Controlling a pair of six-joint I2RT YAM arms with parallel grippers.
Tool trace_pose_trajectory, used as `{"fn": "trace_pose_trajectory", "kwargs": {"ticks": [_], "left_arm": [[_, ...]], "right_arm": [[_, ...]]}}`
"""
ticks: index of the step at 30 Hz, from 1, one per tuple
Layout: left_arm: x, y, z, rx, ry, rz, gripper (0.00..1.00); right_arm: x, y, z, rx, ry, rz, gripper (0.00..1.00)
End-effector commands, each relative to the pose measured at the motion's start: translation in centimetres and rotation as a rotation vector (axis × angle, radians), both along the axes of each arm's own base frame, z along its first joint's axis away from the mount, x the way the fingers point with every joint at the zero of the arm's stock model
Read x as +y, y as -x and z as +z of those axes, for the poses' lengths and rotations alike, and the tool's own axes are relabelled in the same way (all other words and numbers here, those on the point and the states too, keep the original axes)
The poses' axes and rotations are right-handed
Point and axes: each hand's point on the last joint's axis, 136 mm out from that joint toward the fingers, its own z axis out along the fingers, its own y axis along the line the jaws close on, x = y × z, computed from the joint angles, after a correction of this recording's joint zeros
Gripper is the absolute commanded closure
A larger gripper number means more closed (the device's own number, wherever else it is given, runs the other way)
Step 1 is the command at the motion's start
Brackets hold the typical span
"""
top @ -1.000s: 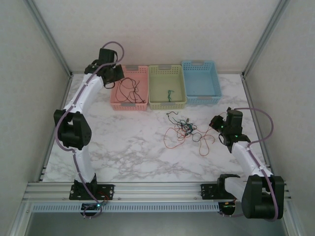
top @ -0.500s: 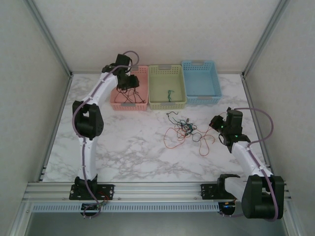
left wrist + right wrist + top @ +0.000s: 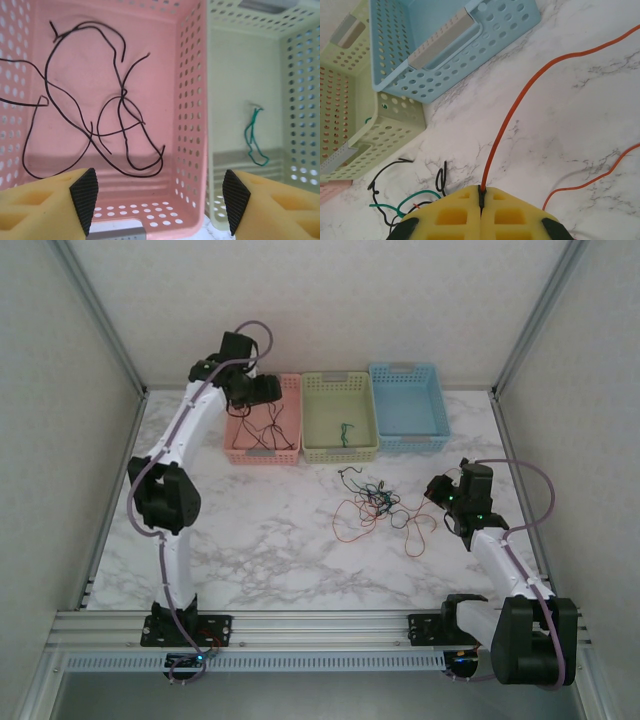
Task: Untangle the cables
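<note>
The cables [image 3: 378, 506] lie tangled on the table [image 3: 270, 540], near the green basket [image 3: 340, 451]. One orange cable [image 3: 520, 107] is pinched between the closed jaws of the right gripper [image 3: 481, 200]. Black cables [image 3: 107, 115] rest in the pink basket [image 3: 192, 150], where the left gripper [image 3: 159, 197] hangs with its jaws spread, holding nothing. A green cable [image 3: 254, 140] lies in the green basket.

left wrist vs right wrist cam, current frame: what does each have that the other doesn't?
Left wrist: left gripper with jaws open, looking into the pink basket, where loose black cables lie on the floor. A green cable lies in the neighbouring basket.

Right wrist: right gripper with jaws shut on an orange cable, plus the blue basket, the marble table and part of the tangle.

Both: the green basket.
</note>
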Motion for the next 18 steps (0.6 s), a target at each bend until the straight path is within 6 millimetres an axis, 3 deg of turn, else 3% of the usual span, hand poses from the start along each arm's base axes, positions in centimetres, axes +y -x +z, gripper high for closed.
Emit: {"fn": "trace_pose_trajectory", "kwargs": {"ticks": [1, 4, 9, 14, 18], "left_arm": [[0.1, 2.1, 3.3, -0.041, 0.057, -0.012, 0.35], [-1.1, 4.5, 4.6, -0.082, 0.125, -0.053, 0.36], [-4.1, 11.2, 4.4, -0.121, 0.194, -0.181, 0.37], [-6.6, 18.4, 0.9, -0.09, 0.271, -0.303, 0.37], [-5.7, 22.0, -0.8, -0.078, 0.325, -0.298, 0.36]], "right_arm": [[0.7, 0.3, -0.6, 0.013, -0.017, 0.038, 1.0], [1.8, 0.3, 0.1, -0.006, -0.038, 0.089, 1.0], [5.2, 0.5, 3.4, -0.095, -0.08, 0.237, 1.0], [10.9, 2.2, 10.3, -0.266, -0.165, 0.487, 1.0], [15.5, 5.5, 17.3, -0.433, -0.188, 0.712, 1.0]]}}
